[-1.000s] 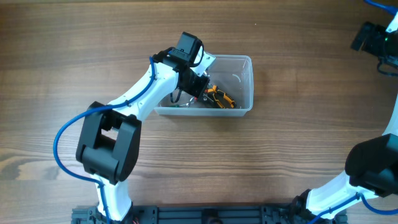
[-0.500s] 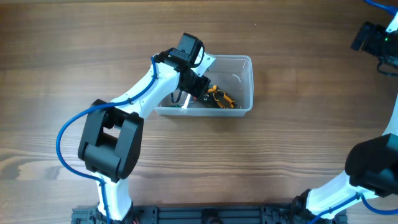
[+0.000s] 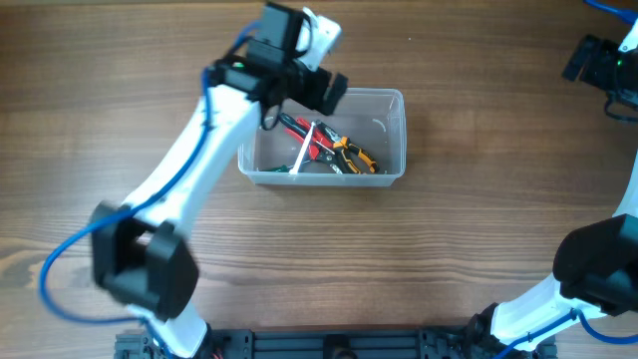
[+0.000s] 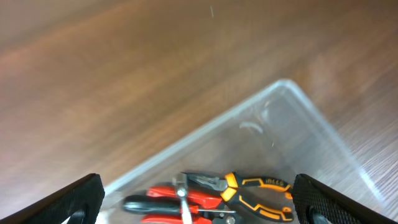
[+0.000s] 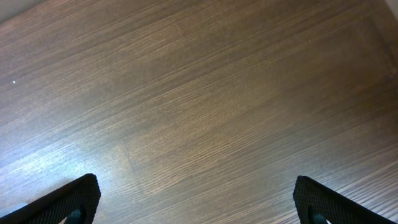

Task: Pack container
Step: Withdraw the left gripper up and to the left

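The clear plastic container (image 3: 397, 132) sits on the wooden table, near the centre. Inside it lie orange-and-black pliers (image 3: 352, 158), a red-handled tool (image 3: 310, 136) and a white-handled tool (image 3: 302, 157). My left gripper (image 3: 299, 97) hovers above the tub's back left corner, open and holding nothing. In the left wrist view the pliers (image 4: 261, 190) and the red-handled tool (image 4: 165, 204) lie below the wide-apart fingers, with the container wall (image 4: 314, 121) to the right. My right gripper (image 3: 596, 60) is far off at the back right, open over bare wood (image 5: 199, 124).
Wooden tabletop (image 3: 478, 229) surrounds the tub on all sides. The right arm's base (image 3: 598, 269) stands at the front right, and the left arm's base (image 3: 140, 264) stands at the front left.
My left gripper has opened and lifted up and back out of the container, leaving the tools inside. The right arm has not moved.
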You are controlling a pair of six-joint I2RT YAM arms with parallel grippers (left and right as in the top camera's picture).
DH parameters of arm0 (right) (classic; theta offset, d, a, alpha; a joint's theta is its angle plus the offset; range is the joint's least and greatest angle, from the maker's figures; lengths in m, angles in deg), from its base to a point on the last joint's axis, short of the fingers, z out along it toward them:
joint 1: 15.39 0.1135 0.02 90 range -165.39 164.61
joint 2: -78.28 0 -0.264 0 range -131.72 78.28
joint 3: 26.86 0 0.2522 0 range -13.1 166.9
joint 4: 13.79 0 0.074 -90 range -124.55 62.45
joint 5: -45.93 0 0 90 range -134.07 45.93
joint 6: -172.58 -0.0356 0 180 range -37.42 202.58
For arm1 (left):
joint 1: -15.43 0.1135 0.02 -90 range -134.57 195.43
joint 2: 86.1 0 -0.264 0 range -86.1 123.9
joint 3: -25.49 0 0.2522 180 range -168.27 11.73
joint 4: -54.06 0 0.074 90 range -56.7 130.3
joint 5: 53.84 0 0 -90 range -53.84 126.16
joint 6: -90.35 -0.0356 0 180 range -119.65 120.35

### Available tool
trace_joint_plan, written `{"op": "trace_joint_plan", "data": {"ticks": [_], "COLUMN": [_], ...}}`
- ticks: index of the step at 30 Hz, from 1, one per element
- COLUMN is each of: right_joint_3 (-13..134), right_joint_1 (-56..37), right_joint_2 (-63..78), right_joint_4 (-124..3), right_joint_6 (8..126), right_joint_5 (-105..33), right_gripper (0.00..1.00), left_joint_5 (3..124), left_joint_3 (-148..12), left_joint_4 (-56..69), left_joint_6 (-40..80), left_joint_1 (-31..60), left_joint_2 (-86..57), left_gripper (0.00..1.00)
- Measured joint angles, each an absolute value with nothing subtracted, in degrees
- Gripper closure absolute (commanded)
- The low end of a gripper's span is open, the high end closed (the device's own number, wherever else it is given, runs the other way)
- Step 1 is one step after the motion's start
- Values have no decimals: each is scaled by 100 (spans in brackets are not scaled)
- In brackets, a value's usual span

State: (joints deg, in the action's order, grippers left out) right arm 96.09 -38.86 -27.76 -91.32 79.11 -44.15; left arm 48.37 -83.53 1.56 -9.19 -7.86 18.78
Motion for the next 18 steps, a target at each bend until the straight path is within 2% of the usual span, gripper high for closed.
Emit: {"op": "trace_joint_plan", "data": {"ticks": [6,18], "right_joint_3": [9609,9609], "right_joint_1": [-3886,-3886], "right_joint_2": [-2776,-2776], "right_joint_4": [-9132,-9132], "right_joint_6": [7911,7911], "right_joint_5": [-4415,-4415], "right_gripper": [0,0], "left_joint_5": [4728,3985], "left_joint_3": [-8393,-8404], "left_joint_4": [-288,-2025], "left_joint_6": [-921,-867], "left_joint_1": [-312,1402], "left_joint_2": [767,-876], "left_gripper": [0,0]}}
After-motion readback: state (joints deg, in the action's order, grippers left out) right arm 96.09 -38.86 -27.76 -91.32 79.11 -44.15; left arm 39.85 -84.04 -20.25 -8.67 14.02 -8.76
